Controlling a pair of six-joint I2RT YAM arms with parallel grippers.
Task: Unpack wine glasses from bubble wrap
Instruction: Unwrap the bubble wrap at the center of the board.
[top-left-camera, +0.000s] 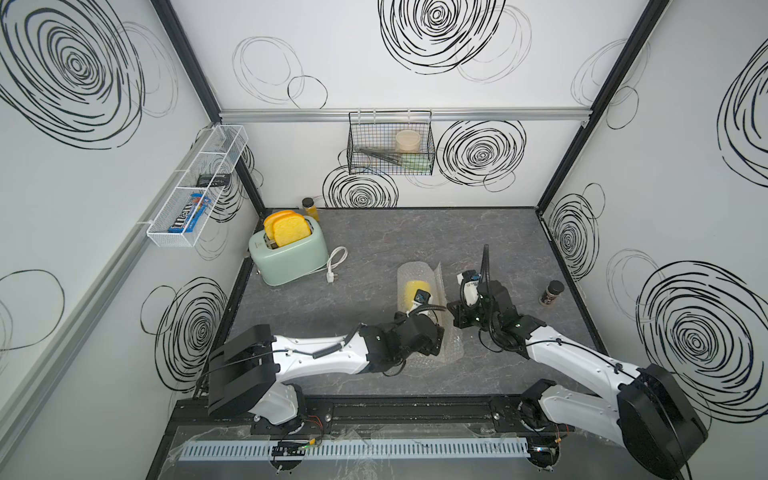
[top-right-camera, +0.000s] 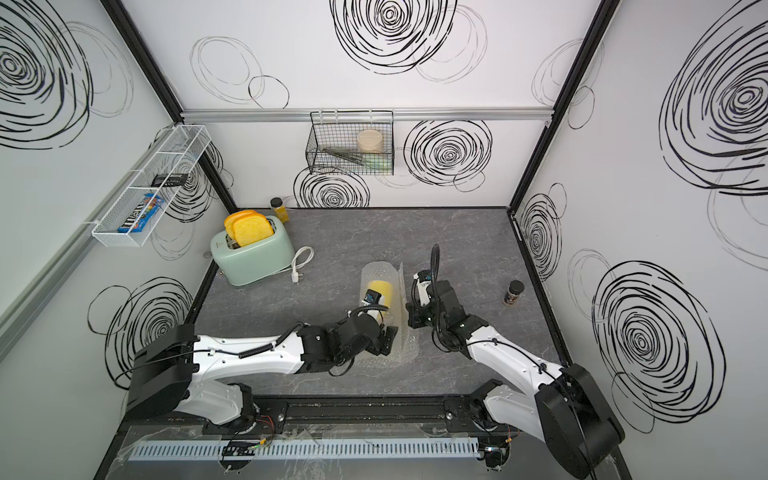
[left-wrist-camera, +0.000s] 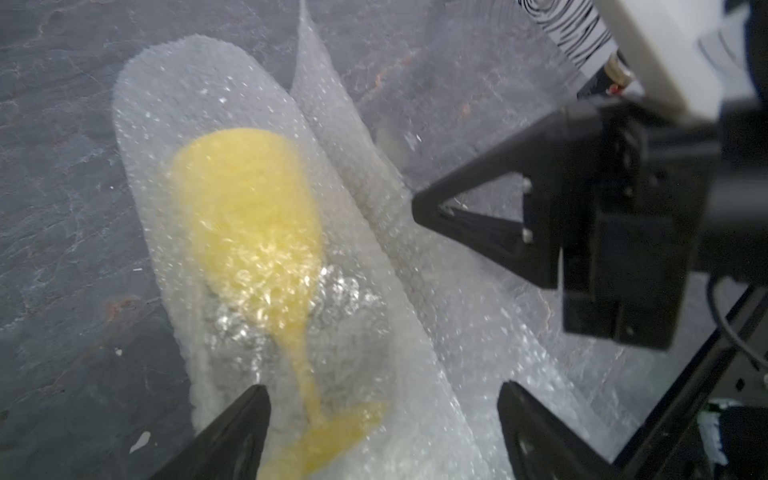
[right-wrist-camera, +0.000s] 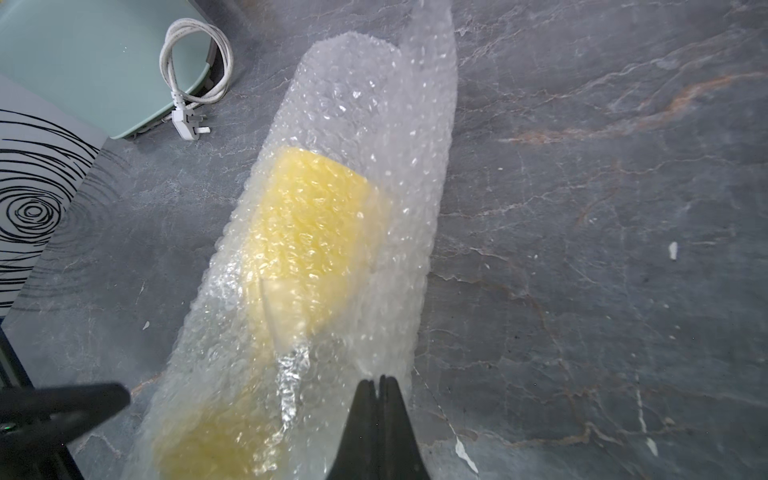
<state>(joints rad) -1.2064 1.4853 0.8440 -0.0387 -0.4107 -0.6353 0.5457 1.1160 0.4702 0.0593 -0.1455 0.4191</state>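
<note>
Looking in both top views, I find the goblet (top-left-camera: 409, 289) on its side inside the bubble wrap (top-left-camera: 411, 270); one flap stands raised, the rest covers it, so I judge most unwrapping remains; left wrist: the left gripper (left-wrist-camera: 382, 388) gapes wide and empty, foot between its fingers, cup pointing away beyond the tips; right wrist: the right gripper (right-wrist-camera: 380, 380) is pinched closed on the wrap's edge, the goblet's long axis running ahead of it.

Mint toaster (top-left-camera: 291, 259) (two yellow bread slices (top-left-camera: 286, 232) in its slots), white plug cord (top-left-camera: 337, 257) beside it, dark-lidded jar (top-left-camera: 552, 292) well apart
</note>
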